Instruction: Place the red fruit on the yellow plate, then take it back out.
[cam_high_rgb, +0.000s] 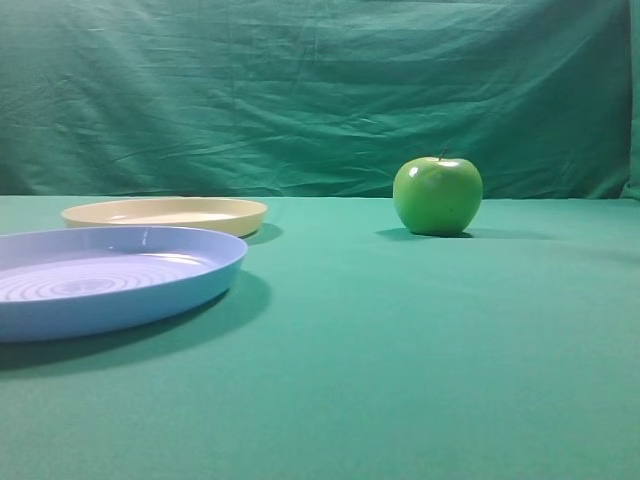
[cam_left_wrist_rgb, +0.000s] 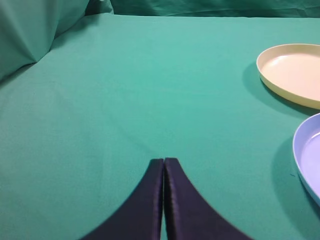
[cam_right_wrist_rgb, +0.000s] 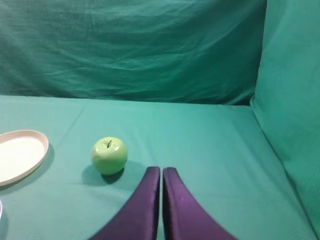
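Both grippers closed and holding nothing above the green counter (cam_high_rgb: 420, 360).
Left gripper (cam_left_wrist_rgb: 164, 161) and right gripper (cam_right_wrist_rgb: 161, 170) pressed shut; green apple (cam_high_rgb: 437, 195) sits right of the yellow plate (cam_high_rgb: 165, 214).

I see a matt green cloth (cam_high_rgb: 420, 350) over the table, creased cloth backdrop (cam_high_rgb: 320, 90), glossy smooth green apple (cam_high_rgb: 437, 195), smooth plastic-looking yellow plate (cam_high_rgb: 165, 214), glossy ringed blue plate (cam_high_rgb: 110, 275).

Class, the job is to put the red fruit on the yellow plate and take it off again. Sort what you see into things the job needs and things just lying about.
Needed: yellow plate (bare; no red fruit in any view).
Lying about: green apple, blue plate.
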